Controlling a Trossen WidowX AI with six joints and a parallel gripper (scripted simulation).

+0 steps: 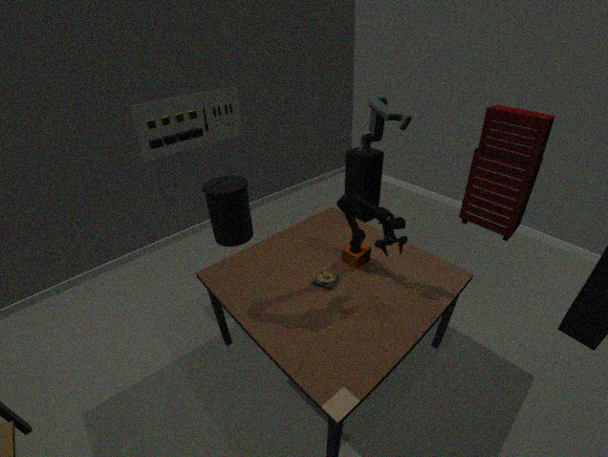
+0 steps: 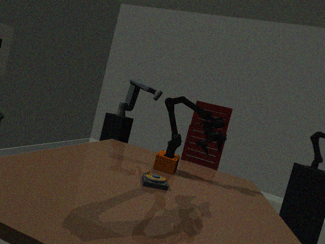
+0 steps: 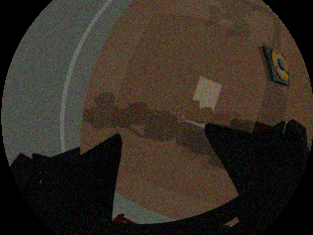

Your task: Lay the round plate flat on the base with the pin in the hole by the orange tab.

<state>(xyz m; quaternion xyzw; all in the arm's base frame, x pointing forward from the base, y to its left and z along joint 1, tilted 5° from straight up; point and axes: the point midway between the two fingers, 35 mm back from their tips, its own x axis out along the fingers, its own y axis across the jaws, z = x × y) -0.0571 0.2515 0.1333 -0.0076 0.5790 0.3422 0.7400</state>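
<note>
plate (image 2: 155,177): orange ring, grey centre | base (image 2: 155,183): dark grey | arm mount (image 2: 165,163): orange | table (image 2: 78,178): brown | tool cabinet (image 1: 506,171): red

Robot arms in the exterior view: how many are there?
3. The black arm stands on the table's orange mount; a grey arm on a pedestal behind; another dark arm at the right edge, partly cropped.
</note>
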